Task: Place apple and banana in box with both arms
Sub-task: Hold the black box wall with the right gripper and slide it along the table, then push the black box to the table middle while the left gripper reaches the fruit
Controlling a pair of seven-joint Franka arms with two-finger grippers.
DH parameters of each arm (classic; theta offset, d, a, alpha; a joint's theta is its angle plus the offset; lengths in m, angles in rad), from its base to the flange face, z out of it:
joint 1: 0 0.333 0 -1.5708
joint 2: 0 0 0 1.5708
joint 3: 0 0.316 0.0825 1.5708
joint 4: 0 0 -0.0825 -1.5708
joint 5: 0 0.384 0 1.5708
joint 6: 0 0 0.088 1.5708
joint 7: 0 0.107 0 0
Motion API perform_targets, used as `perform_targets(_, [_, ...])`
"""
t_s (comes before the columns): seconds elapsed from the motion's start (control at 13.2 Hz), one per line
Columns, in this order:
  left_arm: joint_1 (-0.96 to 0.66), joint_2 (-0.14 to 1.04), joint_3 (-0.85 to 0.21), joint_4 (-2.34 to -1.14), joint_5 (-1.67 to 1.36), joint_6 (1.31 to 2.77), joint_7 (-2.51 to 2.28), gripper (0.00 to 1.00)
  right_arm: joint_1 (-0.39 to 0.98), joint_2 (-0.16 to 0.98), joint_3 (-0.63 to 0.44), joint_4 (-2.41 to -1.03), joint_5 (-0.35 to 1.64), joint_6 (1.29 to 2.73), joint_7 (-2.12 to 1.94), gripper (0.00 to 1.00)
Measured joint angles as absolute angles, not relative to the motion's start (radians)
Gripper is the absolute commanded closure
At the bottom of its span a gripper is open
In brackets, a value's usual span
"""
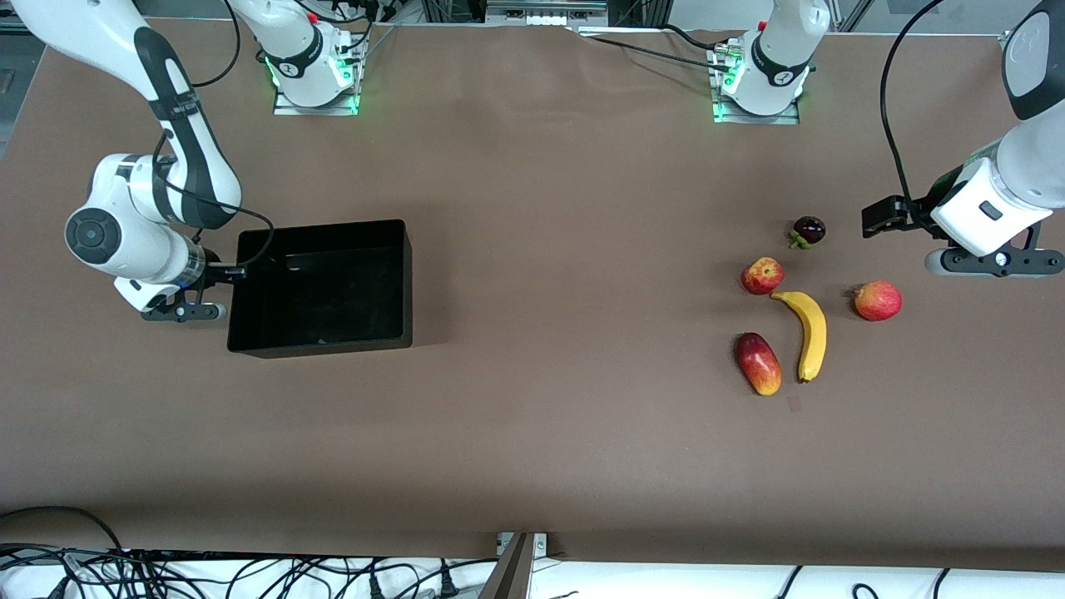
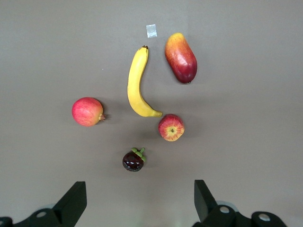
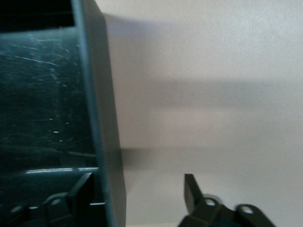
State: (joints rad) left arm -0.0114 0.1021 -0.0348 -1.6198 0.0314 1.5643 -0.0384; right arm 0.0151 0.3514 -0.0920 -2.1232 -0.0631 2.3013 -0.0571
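Two arms at a brown bench [image 1: 532, 433], with the task at its outset: neither fruit has been lifted and the box [image 1: 320, 287] holds nothing that can be seen.

The box sits toward the right arm's end of the bench. The right claw [image 3: 142, 189] is at the box's end wall, its fingers apart and straddling that wall (one finger inside, one outside), not closed on it.

The fruit lies in a loose cluster toward the left arm's end. The apple [image 1: 762, 275] rests on the bench just beside the yellow end of the banana [image 1: 809, 334], which curves away toward the front camera. Three other fruits are near: a long red-yellow fruit [image 1: 758, 363] beside the banana, a round red-orange fruit [image 1: 878, 300] toward the left arm's end, and a small dark purple fruit [image 1: 809, 230] farther from the front camera than the apple.

The left claw [image 2: 137, 201] hangs over the bench next to the cluster, fingers wide apart, holding nothing.

Remaining, as judged here: grasp each fruit, carry it the length of the bench, and set it in the box.
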Motion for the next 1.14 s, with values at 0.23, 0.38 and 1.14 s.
perform_targets(0.23, [-0.012, 0.107, -0.035, -1.62, 0.031, 1.567, -0.038, 0.0, 0.014, 0.354, -0.091, -2.122, -0.062, 2.302, -0.057, 1.0])
perform_targets(0.38, [-0.012, 0.113, -0.036, -1.62, 0.031, 1.569, -0.038, 0.0, 0.015, 0.346, -0.088, -2.117, -0.057, 2.301, -0.057, 1.0])
perform_targets(1.14, [-0.012, 0.115, -0.036, -1.62, 0.031, 1.57, -0.038, 0.0, 0.099, 0.305, 0.15, -1.793, -0.019, 2.02, 0.094, 1.0])
